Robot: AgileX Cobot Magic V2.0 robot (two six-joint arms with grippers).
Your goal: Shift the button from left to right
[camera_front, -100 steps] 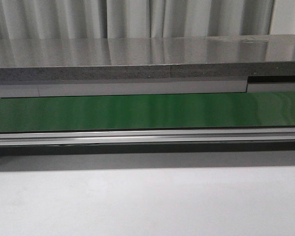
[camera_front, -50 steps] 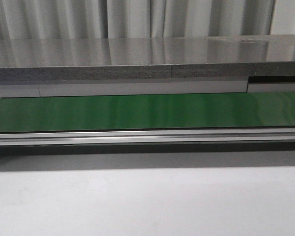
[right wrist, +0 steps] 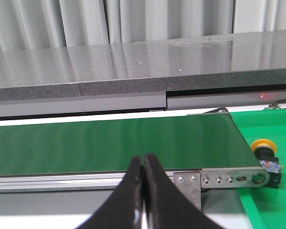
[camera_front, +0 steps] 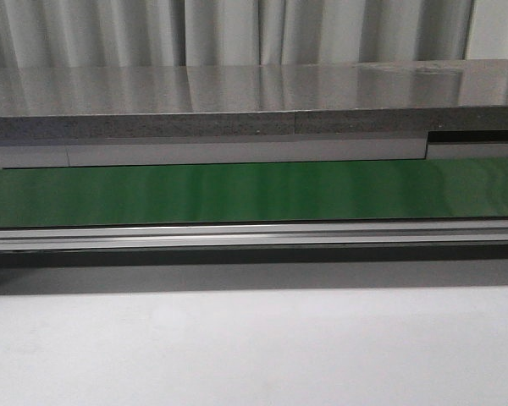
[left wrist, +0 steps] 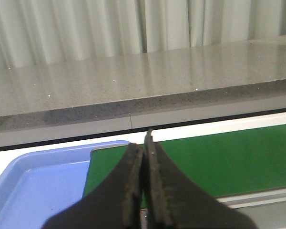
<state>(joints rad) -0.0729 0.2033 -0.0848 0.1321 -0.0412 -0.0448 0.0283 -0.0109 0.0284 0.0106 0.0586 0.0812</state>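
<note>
The left arm moves down while the right waits, and the task looks finished or not yet started. The left gripper (left wrist: 144, 181) and right gripper (right wrist: 142, 191) are clenched on nothing. The yellow-capped black button (right wrist: 266, 155) lies on the green surface (right wrist: 271, 210) past the right end of the green conveyor belt (right wrist: 109, 145); any next move needs opened jaws.

Glossy green belt (camera_front: 254, 193) on brushed metal rail (camera_front: 254, 236) (speckled stone-look counter (camera_front: 237, 89) behind, polished).
</note>
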